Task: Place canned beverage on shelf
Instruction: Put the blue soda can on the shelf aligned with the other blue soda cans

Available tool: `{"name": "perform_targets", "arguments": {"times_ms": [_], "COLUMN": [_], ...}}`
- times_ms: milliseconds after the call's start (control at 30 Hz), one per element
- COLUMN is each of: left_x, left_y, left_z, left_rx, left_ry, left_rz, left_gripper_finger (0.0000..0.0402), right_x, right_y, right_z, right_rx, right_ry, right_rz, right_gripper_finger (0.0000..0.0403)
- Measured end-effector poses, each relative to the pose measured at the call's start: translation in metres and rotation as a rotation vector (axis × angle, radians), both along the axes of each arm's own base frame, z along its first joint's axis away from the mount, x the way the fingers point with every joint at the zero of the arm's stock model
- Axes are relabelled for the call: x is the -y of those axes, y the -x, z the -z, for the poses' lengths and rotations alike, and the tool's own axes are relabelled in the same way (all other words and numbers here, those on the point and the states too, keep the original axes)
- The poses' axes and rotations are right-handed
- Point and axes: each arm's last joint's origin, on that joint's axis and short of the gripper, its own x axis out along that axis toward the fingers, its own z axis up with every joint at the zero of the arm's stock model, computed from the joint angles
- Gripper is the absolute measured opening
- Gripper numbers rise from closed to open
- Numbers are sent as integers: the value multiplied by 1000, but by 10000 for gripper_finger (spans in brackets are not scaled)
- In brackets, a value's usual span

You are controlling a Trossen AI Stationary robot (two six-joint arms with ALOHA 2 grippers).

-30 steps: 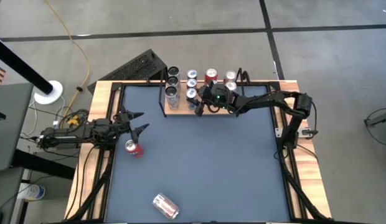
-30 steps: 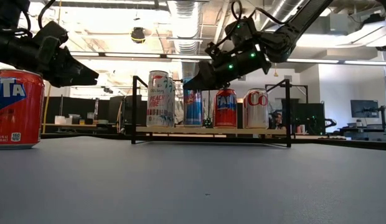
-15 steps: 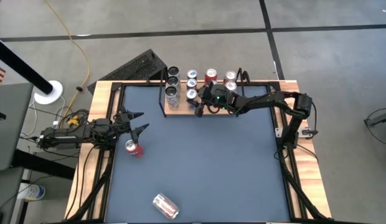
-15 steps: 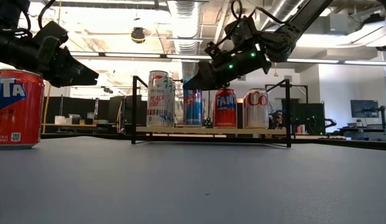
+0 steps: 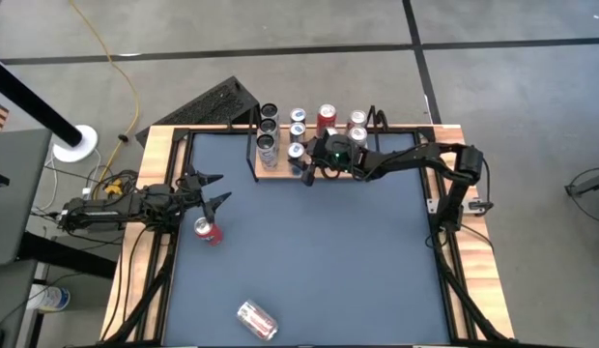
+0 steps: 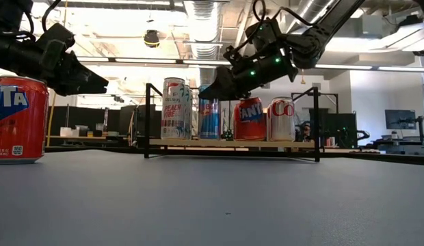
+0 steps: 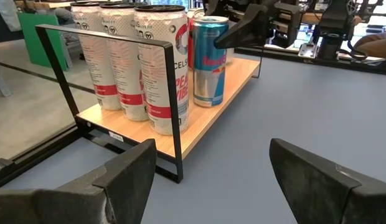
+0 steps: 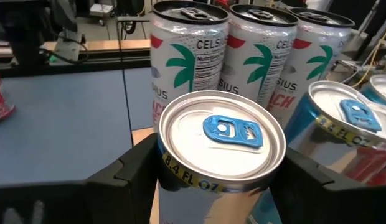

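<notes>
We see the right gripper reached over the front edge of the light-wood shelf with black wire uprights at the far side of the dark blue table. Its two dark fingers stand apart on either side of a slim blue and silver can with a blue tab, which stands upright on the shelf board; we cannot tell whether the fingers touch it. Three tall white cans with palm-tree print stand in a row just beside it, and more cans, among them a red one, fill the rest of the shelf.

The left gripper waits at the table's left edge with its fingers spread wide and nothing between them. A red soda can stands upright near it, and a silver can lies on its side near the front edge.
</notes>
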Motion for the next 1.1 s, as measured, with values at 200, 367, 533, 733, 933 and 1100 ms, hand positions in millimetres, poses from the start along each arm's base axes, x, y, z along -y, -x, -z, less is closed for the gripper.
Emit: {"name": "perform_targets", "arguments": {"times_ms": [200,367,533,733,933,1100], "left_x": [0,0,0,0,0,0], "left_y": [0,0,0,0,0,0], "left_z": [0,0,0,0,0,0], "left_rx": [0,0,0,0,0,0], "left_ry": [0,0,0,0,0,0], "left_rz": [0,0,0,0,0,0], "left_gripper_finger": [300,300,300,300,300,300], "right_x": [0,0,0,0,0,0], "right_y": [0,0,0,0,0,0], "right_z": [0,0,0,-1,-1,-1], "right_rx": [-6,-8,-12,-11,-14,-16], "right_ry": [15,23,34,36,44,47], "right_rz": [8,5,1,0,-2,-4], "right_gripper_finger": [256,256,256,256,256,256]}}
